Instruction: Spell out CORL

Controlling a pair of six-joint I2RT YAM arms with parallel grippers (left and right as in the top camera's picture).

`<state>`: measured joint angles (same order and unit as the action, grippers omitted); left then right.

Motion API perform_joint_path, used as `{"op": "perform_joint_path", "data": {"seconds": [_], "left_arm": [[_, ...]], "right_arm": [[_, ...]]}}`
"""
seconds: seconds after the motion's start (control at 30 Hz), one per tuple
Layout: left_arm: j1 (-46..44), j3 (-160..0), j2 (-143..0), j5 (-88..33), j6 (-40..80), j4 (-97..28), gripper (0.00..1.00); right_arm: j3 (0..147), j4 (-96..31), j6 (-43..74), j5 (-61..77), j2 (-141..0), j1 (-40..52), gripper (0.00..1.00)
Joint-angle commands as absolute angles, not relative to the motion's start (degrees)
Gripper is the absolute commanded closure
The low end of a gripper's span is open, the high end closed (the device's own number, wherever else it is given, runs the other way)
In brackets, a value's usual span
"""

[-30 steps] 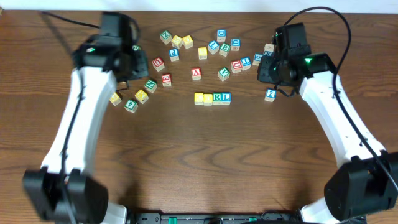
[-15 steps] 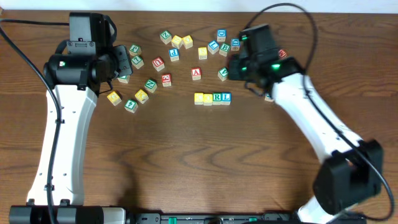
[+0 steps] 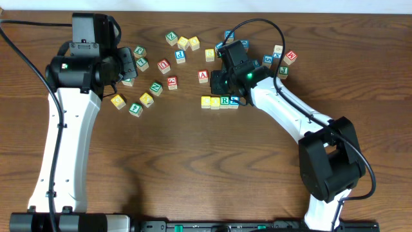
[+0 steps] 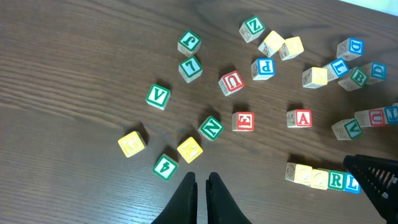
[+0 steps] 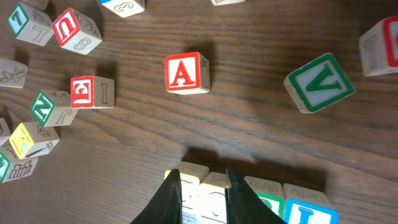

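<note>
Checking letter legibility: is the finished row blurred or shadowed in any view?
Overhead: evenly lit, sharp, no glare, though the row is tiny. Left wrist: sharp, R and L readable at the lower right. Right wrist: crisp, but dark fingers partly cover the row, and a soft shadow lies beside it.

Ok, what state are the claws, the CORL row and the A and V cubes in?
CORL row, four cubes touching in a line.
left claw, shut, empty.
right claw, slightly open above the row's second cube.
red A cube, letter up, apart from the row.
green V cube, letter up, askew.
</note>
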<state>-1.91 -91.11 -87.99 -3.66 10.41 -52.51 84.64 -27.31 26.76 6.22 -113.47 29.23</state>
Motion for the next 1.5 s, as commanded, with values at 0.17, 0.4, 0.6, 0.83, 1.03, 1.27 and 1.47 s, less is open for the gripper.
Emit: {"op": "perform_joint_path", "data": {"seconds": [0.17, 0.4, 0.6, 0.83, 1.03, 1.27, 1.47], "left_arm": [[-1.5, -90.0, -88.1, -2.9, 9.5, -52.6, 0.92], [-1.5, -90.0, -88.4, -2.9, 9.7, -52.7, 0.92], [-1.5, -90.0, -88.4, -2.9, 9.7, -52.7, 0.92], [-1.5, -90.0, -88.4, -2.9, 9.7, -52.7, 0.92], [-1.5, -90.0, -88.4, -2.9, 9.7, -52.7, 0.92], [-1.5, -90.0, -88.4, -2.9, 9.7, -52.7, 0.92], [-1.5, -90.0, -88.4, -2.9, 9.7, -52.7, 0.92]], "right_arm": [[85.5, -25.3, 27.4, 4.6, -114.2, 30.1, 0.81], [85.5, -23.3, 27.9, 4.5, -116.3, 31.6, 0.82], [85.5, -22.4, 28.8, 1.0, -118.1, 33.1, 0.91], [85.5, -20.6, 28.9, 0.3, -120.0, 33.5, 0.99], [85.5, -19.1, 28.9, 0.4, -121.9, 33.6, 0.99], [85.5, -17.9, 29.0, 0.4, -122.7, 33.8, 0.99], [85.5, -17.8, 29.4, 0.4, -123.1, 34.2, 0.99]]}}
